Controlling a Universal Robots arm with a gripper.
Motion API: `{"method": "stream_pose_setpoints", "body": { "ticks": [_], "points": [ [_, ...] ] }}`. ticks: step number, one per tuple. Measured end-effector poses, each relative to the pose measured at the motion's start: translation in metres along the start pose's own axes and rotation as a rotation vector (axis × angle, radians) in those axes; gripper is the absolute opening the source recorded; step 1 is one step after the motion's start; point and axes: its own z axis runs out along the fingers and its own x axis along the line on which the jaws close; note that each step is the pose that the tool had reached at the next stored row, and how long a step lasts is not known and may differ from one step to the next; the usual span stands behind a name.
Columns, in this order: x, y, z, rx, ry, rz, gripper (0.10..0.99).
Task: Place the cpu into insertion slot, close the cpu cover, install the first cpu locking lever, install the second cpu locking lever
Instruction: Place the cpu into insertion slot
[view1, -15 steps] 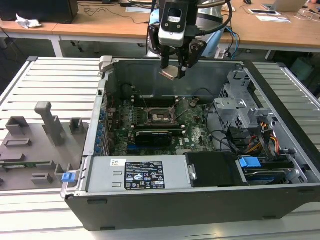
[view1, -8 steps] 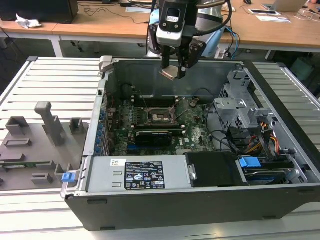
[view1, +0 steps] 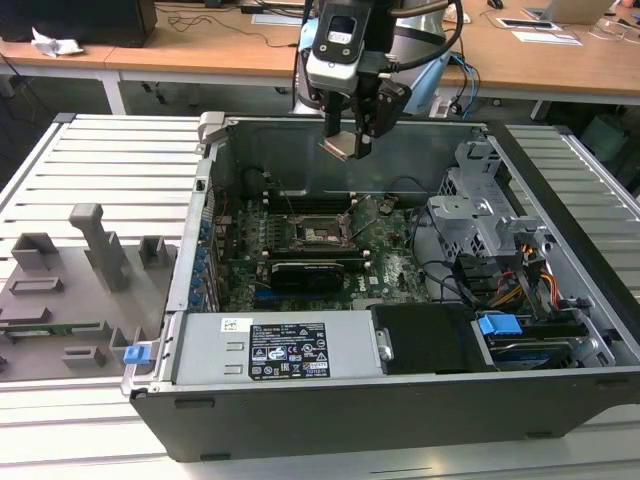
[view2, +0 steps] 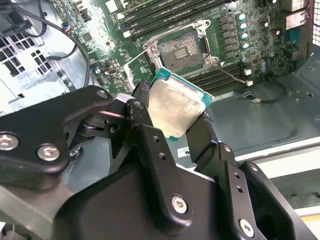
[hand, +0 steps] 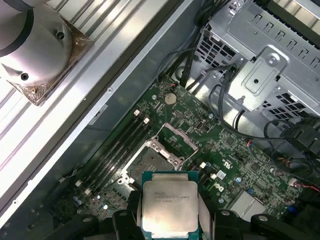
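My gripper hangs above the open computer case, shut on the cpu, a flat square chip with a pale metal face. Both wrist views show the cpu pinched by its edges between the two black fingers. Below it on the green board lies the insertion slot, uncovered and with nothing in it. The cpu cover, a thin metal frame with a square window, is swung open beside the slot. A thin wire lever stands free next to the slot.
A grey drive cage with cables fills the case on the exterior view's right. A labelled power supply lies along the near side, and a black card crosses the board. Long memory slots run beside the socket. Grey fixtures stand on the slatted table.
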Motion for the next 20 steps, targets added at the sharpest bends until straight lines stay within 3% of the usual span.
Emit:
{"method": "stream_pose_setpoints", "body": {
  "ticks": [20],
  "points": [
    [0.0000, 0.0000, 0.0002, -0.003, -0.0124, 0.138, 0.537]
  ]
}}
